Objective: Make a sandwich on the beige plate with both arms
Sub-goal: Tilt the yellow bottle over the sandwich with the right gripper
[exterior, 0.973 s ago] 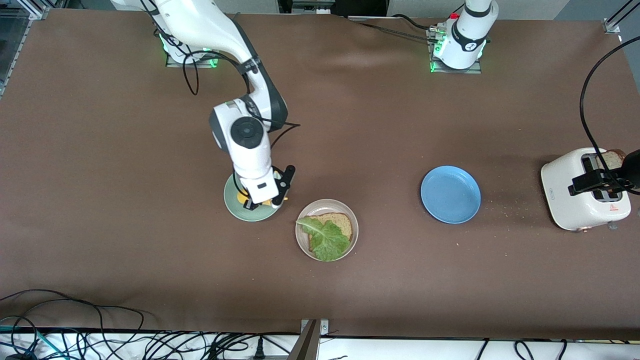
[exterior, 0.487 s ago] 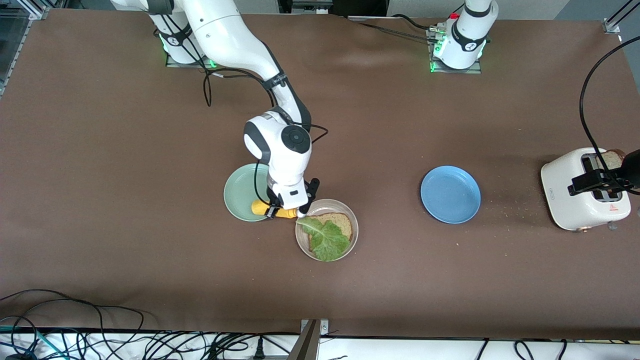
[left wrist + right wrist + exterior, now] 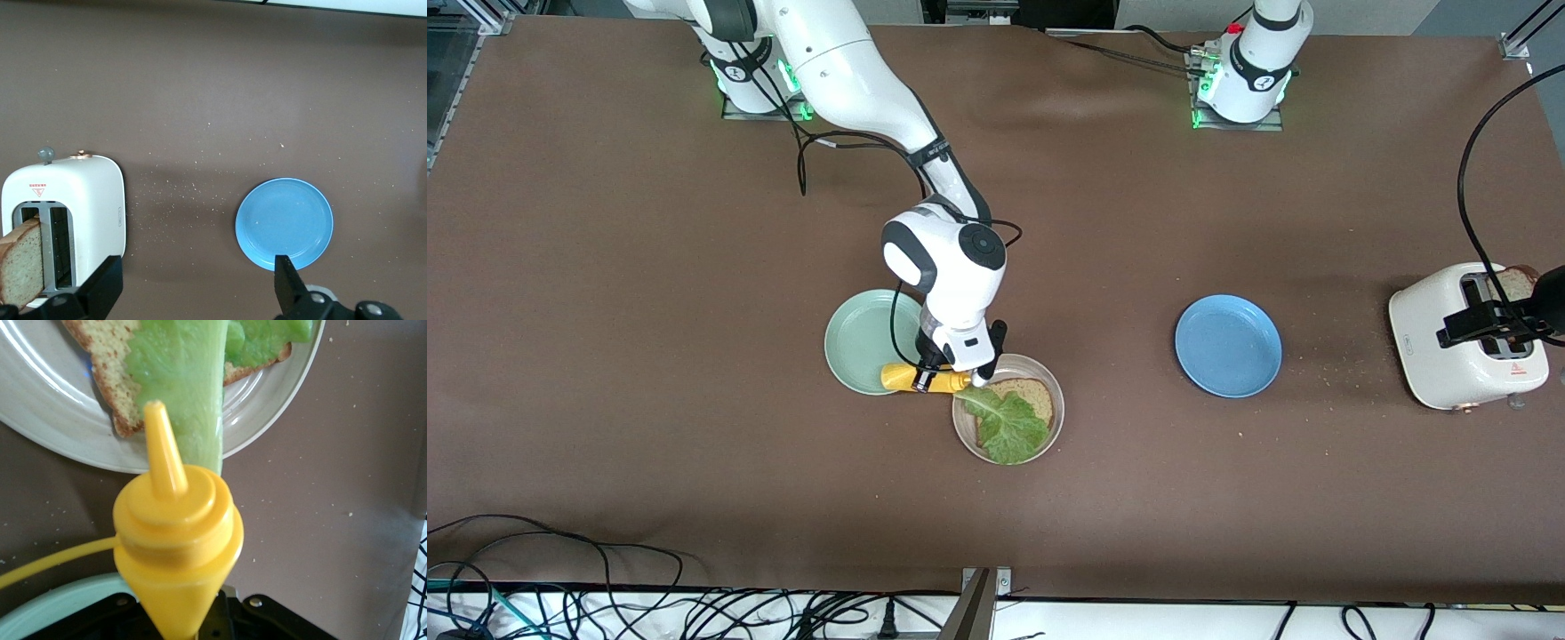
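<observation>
Right gripper (image 3: 938,378): centre of the front view, clamped on a yellow bottle (image 3: 918,379), over the gap between the green plate (image 3: 854,342) and the beige plate (image 3: 1049,427); nozzle toward the lettuce (image 3: 1009,425).
Left gripper (image 3: 197,293): fingers apart, holding nothing, over the toaster (image 3: 1463,342) at the frame's right edge.
Beige plate: lower centre, holding one bread slice (image 3: 1032,396) with lettuce on top.
Toaster: a slice (image 3: 20,267) in its slot.
Blue plate (image 3: 1228,346): on the surface between beige plate and toaster.

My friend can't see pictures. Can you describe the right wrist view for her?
A yellow squeeze bottle, held in the right gripper, points its nozzle at a lettuce leaf on a bread slice on the beige plate. The mint green plate shows beside it.
</observation>
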Tool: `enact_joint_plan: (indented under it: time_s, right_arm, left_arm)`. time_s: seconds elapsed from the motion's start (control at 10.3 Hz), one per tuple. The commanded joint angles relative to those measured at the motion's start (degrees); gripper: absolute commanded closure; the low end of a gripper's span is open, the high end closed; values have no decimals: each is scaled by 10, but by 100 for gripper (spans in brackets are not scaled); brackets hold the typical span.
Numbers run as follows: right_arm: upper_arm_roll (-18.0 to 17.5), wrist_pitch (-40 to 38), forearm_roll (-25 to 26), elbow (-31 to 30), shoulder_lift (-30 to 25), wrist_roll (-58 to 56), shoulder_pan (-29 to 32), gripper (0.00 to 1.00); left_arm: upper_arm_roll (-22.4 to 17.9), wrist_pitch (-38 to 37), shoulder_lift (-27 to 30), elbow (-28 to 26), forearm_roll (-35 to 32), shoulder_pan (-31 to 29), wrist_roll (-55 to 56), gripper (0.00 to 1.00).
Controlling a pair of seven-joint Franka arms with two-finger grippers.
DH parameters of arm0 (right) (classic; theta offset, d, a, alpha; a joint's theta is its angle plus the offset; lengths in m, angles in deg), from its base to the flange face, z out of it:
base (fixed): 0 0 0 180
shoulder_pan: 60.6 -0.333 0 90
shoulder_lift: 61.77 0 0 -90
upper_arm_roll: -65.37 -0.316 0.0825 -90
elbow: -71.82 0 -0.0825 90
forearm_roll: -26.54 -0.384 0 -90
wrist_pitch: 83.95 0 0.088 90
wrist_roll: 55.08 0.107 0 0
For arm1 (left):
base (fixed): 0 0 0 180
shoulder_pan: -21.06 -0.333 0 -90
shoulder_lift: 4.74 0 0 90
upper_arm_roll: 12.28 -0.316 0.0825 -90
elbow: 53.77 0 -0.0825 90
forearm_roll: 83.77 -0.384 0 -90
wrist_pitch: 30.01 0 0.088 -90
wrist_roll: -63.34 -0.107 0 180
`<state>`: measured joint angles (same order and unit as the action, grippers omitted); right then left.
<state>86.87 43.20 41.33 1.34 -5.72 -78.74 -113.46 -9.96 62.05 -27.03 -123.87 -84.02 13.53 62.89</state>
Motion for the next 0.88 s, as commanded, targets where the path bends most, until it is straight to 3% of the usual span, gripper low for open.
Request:
enact_joint_plan:
  time_s: [0.0,0.39,0.58,0.78]
  right_arm:
    - [12,-46,9,27,3,3,-5,100]
    - [16,-208,-1,39,-93,-25,15,100]
    - [16,-288,-70,34,-149,-94,69,100]
    - [17,-316,-137,-16,-219,-129,145,100]
  left_arm:
    - [-2,-5,8,-4,5,0,-12,0]
    - [-2,-5,8,-5,4,0,-11,0]
    - [-2,-6,8,-7,-2,1,-11,0]
    - [-2,-6,6,-7,-4,0,-11,0]
